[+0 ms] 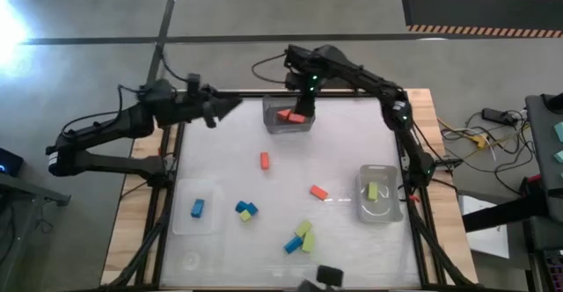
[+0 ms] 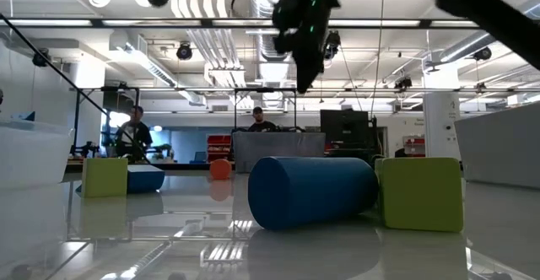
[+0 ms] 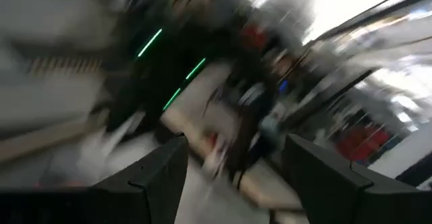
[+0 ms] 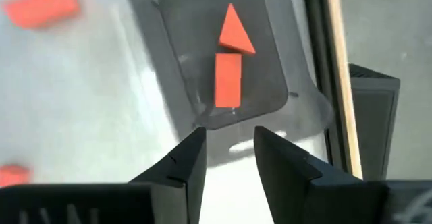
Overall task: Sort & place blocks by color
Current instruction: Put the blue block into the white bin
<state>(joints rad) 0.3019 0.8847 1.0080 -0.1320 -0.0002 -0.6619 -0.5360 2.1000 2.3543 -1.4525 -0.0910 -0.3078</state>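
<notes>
Surface [image 1: 220, 169]: I see my right tool [image 4: 229, 150] empty, narrowly parted, above far bin [image 4: 270, 21] holding two orange blocks [image 4: 228, 79]; left tool [image 3: 233, 166] wide, empty.

My left gripper [image 3: 233, 173] fills the lower part of this view, its two dark fingers [image 3: 158, 177] standing well apart with nothing between them. Beyond them everything is streaked with blur. A pale table edge [image 3: 192, 133] runs across at a slant, and a dark arm [image 3: 175, 69] with thin green light streaks stands over it. A small red thing [image 3: 214, 140] sits at that edge; I cannot tell what it is. Bright ceiling lights [image 3: 337, 8] smear across the far room.
</notes>
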